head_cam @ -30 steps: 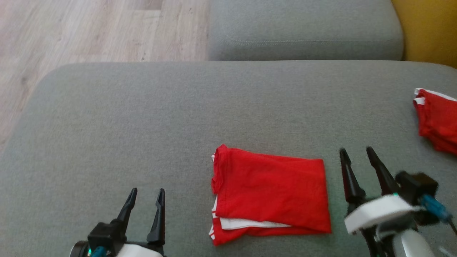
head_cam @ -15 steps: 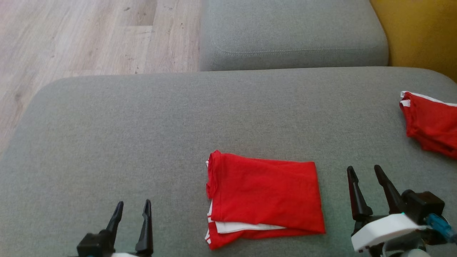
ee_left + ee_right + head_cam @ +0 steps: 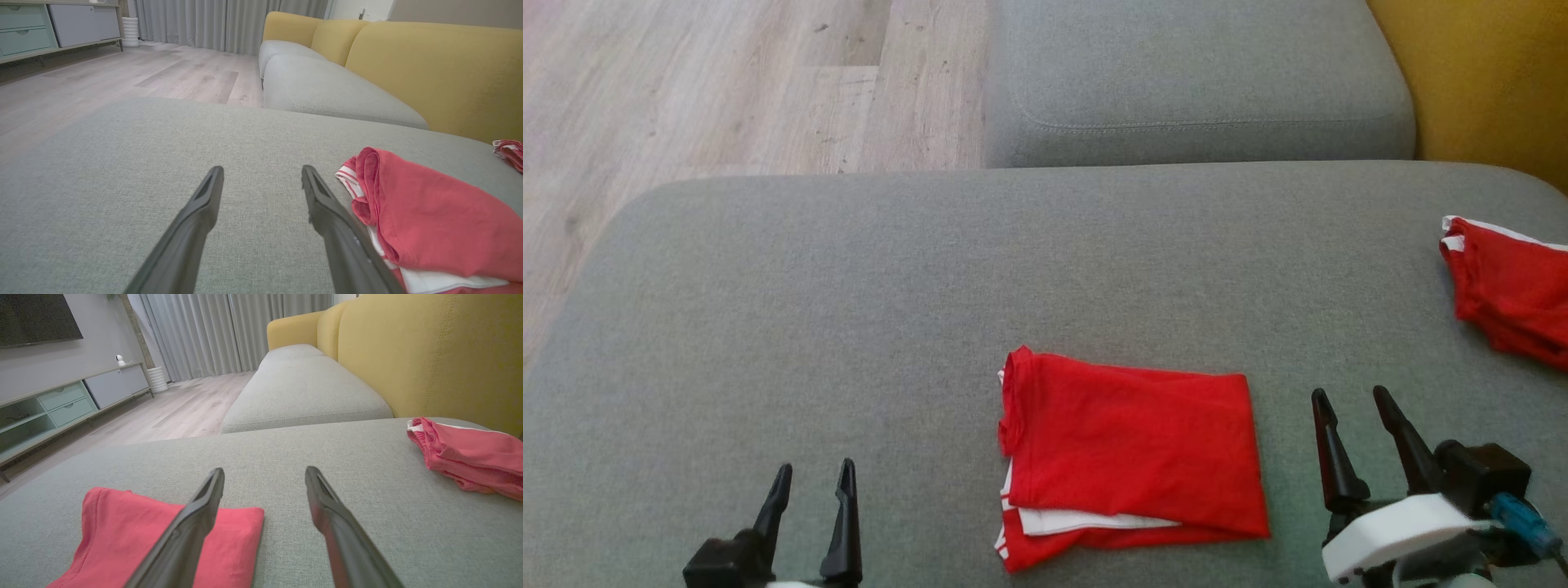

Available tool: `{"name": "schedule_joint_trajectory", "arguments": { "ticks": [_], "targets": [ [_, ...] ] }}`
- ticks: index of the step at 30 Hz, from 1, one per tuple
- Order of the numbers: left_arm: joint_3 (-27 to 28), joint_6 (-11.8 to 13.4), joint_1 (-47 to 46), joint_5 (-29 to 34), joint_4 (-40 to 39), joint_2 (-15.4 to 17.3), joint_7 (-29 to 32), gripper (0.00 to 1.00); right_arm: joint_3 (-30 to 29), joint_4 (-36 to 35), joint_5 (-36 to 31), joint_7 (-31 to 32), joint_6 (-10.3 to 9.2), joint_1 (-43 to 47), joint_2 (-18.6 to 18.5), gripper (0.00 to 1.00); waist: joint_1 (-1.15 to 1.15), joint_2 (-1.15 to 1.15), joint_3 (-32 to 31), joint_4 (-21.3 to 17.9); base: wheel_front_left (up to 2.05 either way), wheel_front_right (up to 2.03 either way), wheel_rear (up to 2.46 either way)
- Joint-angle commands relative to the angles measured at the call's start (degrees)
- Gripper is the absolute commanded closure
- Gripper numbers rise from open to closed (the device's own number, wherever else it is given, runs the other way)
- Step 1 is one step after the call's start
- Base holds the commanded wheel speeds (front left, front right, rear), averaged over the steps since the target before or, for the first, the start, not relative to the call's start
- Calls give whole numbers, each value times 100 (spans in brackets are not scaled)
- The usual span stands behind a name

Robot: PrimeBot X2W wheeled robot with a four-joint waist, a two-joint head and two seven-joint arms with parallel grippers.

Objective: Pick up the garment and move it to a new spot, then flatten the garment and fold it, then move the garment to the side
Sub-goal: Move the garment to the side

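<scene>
A red garment (image 3: pixel 1131 457) with white trim lies folded into a rectangle on the grey sofa cushion (image 3: pixel 849 310), near its front edge. The left wrist view has the garment (image 3: pixel 433 220) at the right; the right wrist view has it (image 3: pixel 135 535) at the lower left. My left gripper (image 3: pixel 813 480) stands open well to the garment's left, nothing between its fingers. On the other side, just past the garment's right edge, my right gripper (image 3: pixel 1349 398) is open too and holds nothing.
A second red garment (image 3: pixel 1515 290) lies folded at the cushion's far right edge, also in the right wrist view (image 3: pixel 470 457). Another grey cushion (image 3: pixel 1201 82) lies beyond, a yellow backrest (image 3: pixel 1486 73) at the right, wooden floor (image 3: pixel 686 98) at the left.
Both grippers have drawn back toward the bottom of the view, away from the garment. The camera has shifted, so the whole scene sits lower. The garment lies as before.
</scene>
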Motion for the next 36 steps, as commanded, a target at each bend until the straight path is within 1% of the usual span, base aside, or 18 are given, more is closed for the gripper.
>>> {"name": "schedule_joint_trajectory", "arguments": {
  "ticks": [1,9,14,17,20,23,27,31,36],
  "targets": [
    [242,15,-211,64,-171,72,-78,0,139,-176,19,-55,39,-128,-32,0,0,0,-1,4,0,0,0],
    [234,24,-189,91,-201,79,-78,0,152,-101,-4,-4,39,-117,-32,0,0,0,2,22,0,0,0],
    [211,38,-197,106,-225,77,-77,0,135,-30,-87,164,39,-155,-32,0,0,0,34,49,0,0,0],
    [189,4,-233,119,-198,75,-76,0,143,2,-117,511,39,-242,-32,0,0,0,83,92,0,0,0],
    [159,-43,-295,142,-152,52,-76,0,92,63,-191,994,39,-410,-32,0,0,0,141,161,0,0,0],
    [97,-88,-362,174,-107,0,-72,0,24,235,-295,1540,39,-594,-32,0,0,0,218,280,0,0,0],
    [39,-143,-447,200,-34,-56,-67,0,1,543,-274,2082,39,-808,-32,0,0,0,344,474,0,0,0],
    [14,-175,-530,223,33,-100,-67,0,-53,893,-161,2436,39,-924,-32,0,0,0,491,674,0,0,0],
    [39,-195,-585,236,90,-144,-70,0,-90,1228,33,2560,39,-1044,-32,0,0,0,603,835,0,0,0]
  ]
}}
